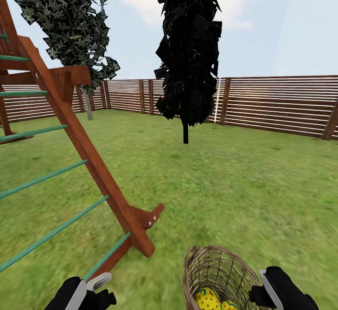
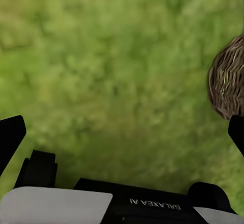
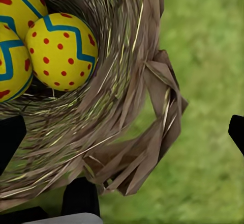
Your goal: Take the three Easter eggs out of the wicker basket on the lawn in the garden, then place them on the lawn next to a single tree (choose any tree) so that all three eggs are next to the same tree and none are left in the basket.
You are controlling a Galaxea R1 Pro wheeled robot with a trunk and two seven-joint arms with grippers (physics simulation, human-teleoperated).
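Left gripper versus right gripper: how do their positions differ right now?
The left gripper hangs over bare lawn, the wicker basket off to one side. The right gripper sits at the basket's rim, beside a loop handle, with the Easter eggs inside nearby. Both are open and empty.

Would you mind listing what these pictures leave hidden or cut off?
- Easter eggs: right wrist view shows three, two cut by the frame edge; head view shows them partly, behind the wicker basket wall.
- Basket base: cut off by the head view's bottom edge.
- Left gripper and right gripper: fingers run past the wrist views' side edges, only the tips showing.
- Dark columnar tree: top cut off by the head view's upper edge.
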